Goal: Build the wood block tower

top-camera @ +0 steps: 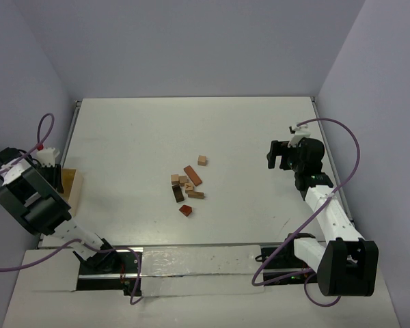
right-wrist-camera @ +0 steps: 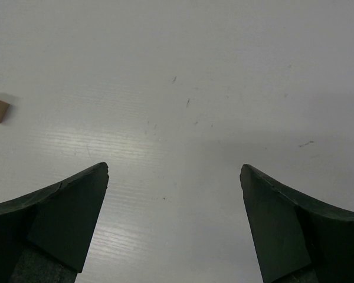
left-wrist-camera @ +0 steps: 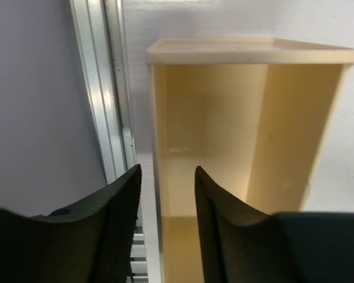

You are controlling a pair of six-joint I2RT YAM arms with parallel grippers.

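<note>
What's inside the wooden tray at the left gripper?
The wooden tray shows a bare interior with nothing lying in it. Its near end is hidden behind the left gripper.

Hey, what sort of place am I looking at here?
Most likely a robotics lab test cell: a left arm and right arm bolted at the near edge of a white table, plain walls closing it in on three sides, and small wood blocks scattered mid-table.
</note>
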